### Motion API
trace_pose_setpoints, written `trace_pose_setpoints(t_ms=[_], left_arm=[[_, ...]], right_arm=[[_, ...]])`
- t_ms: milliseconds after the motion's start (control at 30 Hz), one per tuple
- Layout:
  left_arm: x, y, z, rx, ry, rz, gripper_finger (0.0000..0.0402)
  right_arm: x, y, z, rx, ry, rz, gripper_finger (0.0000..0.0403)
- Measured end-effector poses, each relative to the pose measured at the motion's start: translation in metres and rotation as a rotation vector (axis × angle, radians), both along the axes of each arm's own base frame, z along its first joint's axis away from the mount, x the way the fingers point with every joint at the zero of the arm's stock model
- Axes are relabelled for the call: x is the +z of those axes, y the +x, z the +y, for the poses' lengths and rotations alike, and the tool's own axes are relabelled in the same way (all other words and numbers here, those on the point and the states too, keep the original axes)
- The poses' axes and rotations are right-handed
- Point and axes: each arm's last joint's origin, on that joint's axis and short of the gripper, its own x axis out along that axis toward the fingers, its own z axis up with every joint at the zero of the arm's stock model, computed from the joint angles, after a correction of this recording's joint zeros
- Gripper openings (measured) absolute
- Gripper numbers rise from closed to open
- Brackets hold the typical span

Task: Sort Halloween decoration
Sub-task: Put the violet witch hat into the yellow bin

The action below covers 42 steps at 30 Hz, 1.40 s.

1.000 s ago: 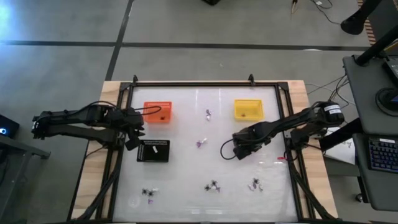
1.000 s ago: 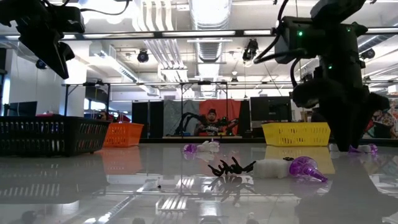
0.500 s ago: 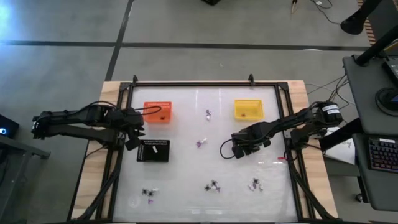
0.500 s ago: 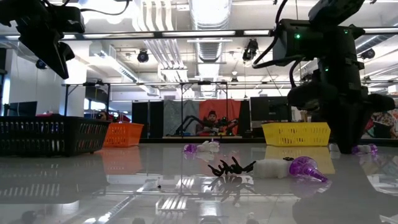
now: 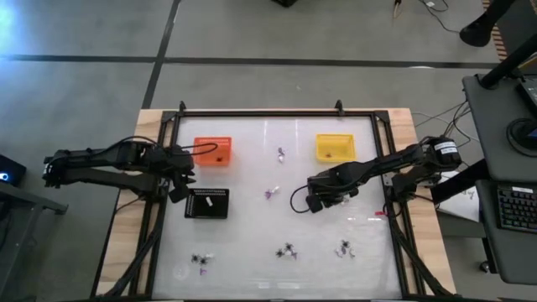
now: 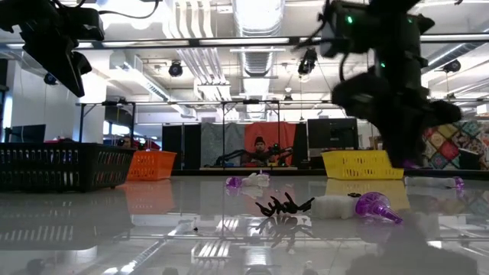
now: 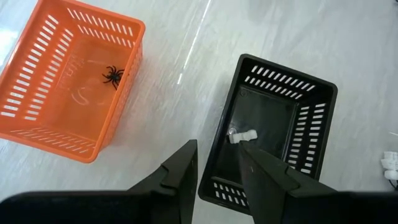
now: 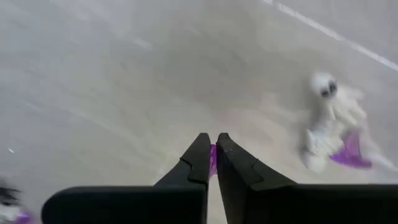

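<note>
My right gripper (image 5: 311, 204) hangs over the table's middle right, pointing down, shut on a small purple trinket (image 8: 212, 160). On the table beyond it lie a white ghost-like trinket (image 8: 328, 121) and a purple piece (image 8: 348, 153). My left gripper (image 5: 180, 185) waits open above the gap between the orange tray (image 5: 212, 151) and the black tray (image 5: 206, 203). The orange tray holds a black spider (image 7: 113, 75) and the black tray a white trinket (image 7: 241, 135). More trinkets lie loose: one pair (image 5: 281, 153) at the far middle, one (image 5: 271, 192) at the centre. My right gripper pinches the purple trinket (image 8: 212, 161) between its two fingers, just behind their tips. The fingers come from above, pointing down. The trinket is clear of the table; most of it is hidden between the fingers.
A yellow tray (image 5: 334, 147) stands at the far right. Near the front edge lie spider and purple-white trinkets (image 5: 201, 260), (image 5: 288, 251), (image 5: 343, 248). A small pink piece (image 5: 382, 214) lies by the right frame. Black frame rails border the table.
My right gripper has risen off the table and shifted a little toward the table's left edge, taking a purple trinket up with it. The white trinket and the other purple piece stay on the table.
</note>
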Motion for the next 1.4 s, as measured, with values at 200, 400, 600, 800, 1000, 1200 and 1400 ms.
trace_pose_setpoints(t_ms=[200,400,600,800,1000,1200,1400], left_arm=[[0.0,0.0,0.0,0.0,0.0,0.0,0.0099],[0.0,0.0,0.0,0.0,0.0,0.0,0.0099],[0.0,0.0,0.0,0.0,0.0,0.0,0.0099],[0.0,-0.001,0.0,0.0,-0.001,0.009,0.0099],[-0.001,-0.001,0.0,-0.001,-0.004,0.016,0.0099],[-0.001,-0.001,0.0,-0.001,-0.003,0.016,0.0099],[-0.001,-0.001,0.0,0.0,-0.003,0.016,0.0099]], right_arm=[[0.025,0.015,-0.015,-0.026,-0.145,-0.071,0.0011],[0.044,0.019,-0.043,-0.032,-0.265,-0.056,0.0011],[0.054,0.017,-0.079,-0.034,-0.343,-0.036,0.0011],[0.057,0.01,-0.112,-0.047,-0.366,-0.017,0.0011],[0.048,-0.004,-0.138,-0.069,-0.363,0.035,0.0011],[0.038,-0.02,-0.156,-0.1,-0.344,0.086,0.0011],[0.037,-0.026,-0.165,-0.138,-0.342,0.095,0.0011]])
